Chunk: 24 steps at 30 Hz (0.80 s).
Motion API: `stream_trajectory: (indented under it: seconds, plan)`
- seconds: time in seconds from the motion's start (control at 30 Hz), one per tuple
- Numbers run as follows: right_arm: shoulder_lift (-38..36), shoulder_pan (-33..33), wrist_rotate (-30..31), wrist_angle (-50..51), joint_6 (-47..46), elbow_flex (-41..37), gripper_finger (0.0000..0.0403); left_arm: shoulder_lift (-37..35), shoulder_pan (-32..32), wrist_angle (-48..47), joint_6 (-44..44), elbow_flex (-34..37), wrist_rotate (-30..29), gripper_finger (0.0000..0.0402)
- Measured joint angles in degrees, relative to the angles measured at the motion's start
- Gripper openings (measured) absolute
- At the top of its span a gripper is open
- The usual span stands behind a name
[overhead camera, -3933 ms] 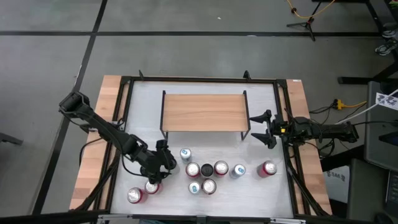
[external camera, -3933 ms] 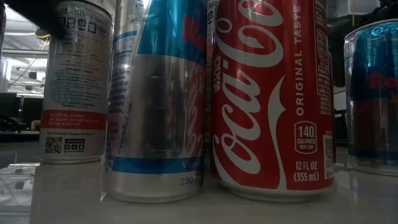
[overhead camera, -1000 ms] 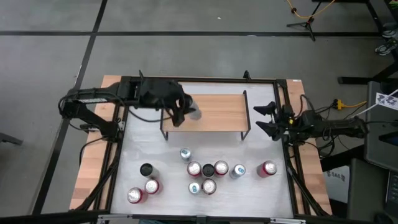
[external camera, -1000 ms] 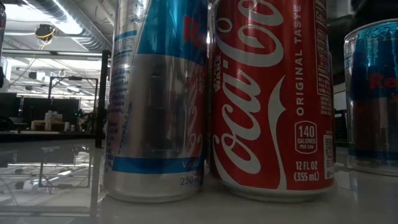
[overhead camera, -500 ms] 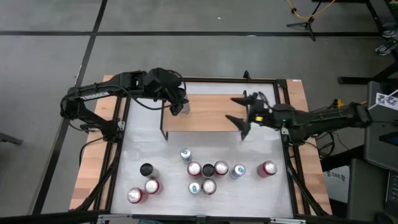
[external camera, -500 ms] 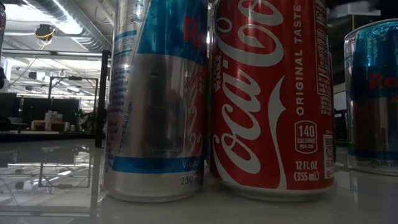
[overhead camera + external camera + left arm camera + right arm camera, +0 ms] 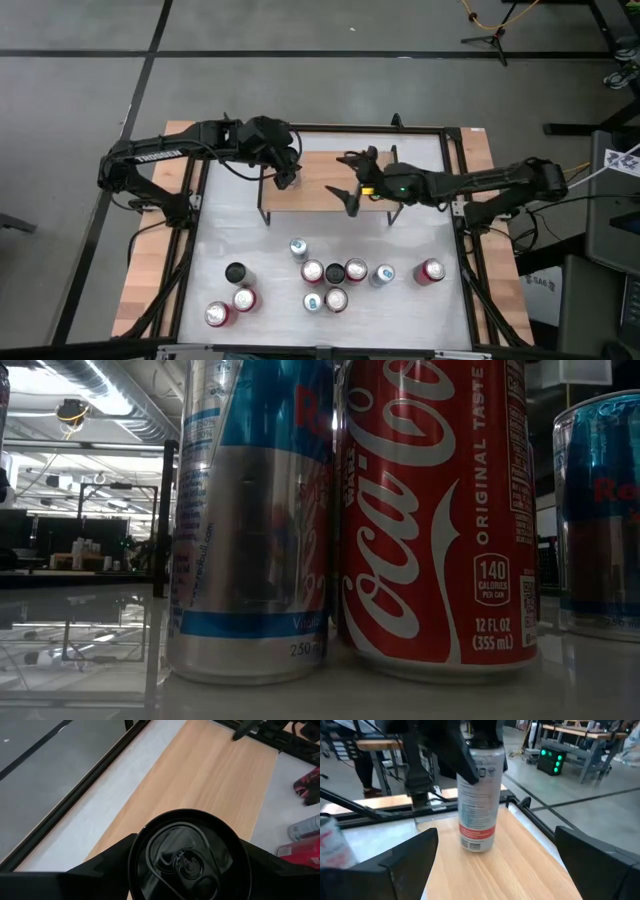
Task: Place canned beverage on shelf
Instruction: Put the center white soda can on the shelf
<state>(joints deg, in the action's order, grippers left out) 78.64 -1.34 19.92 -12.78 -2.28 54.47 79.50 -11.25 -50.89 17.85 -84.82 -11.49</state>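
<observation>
The left gripper (image 7: 287,176) is closed around a tall silver can (image 7: 480,795) with a black top, held upright at the left end of the shelf (image 7: 330,195). In the right wrist view the can's base rests on the light wood plank near its left edge, with the left arm's dark fingers (image 7: 462,755) clasping its upper part. The left wrist view looks straight down on the can's black lid (image 7: 187,857) between that arm's own fingers.

The right gripper (image 7: 352,181) hovers over the middle of the shelf with its jaws spread wide and holding nothing, pointing toward the can.

Toward the front edge of the tabletop (image 7: 440,300) stand the other cans: a cluster of red and blue-silver ones (image 7: 333,275) in the middle, and three more near the front-left corner (image 7: 232,295). The low view is filled by a Red Bull can (image 7: 250,520) touching a Coca-Cola can (image 7: 435,510).
</observation>
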Motion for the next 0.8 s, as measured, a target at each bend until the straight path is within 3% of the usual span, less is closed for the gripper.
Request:
stream_trajectory:
  seconds: [0.8]
  plan:
    - [2.57,1.00,-2.65,-0.28,-0.44,0.34,0.0392,0.01,0.00,0.09,-0.66,0.01,-1.77,0.0271]
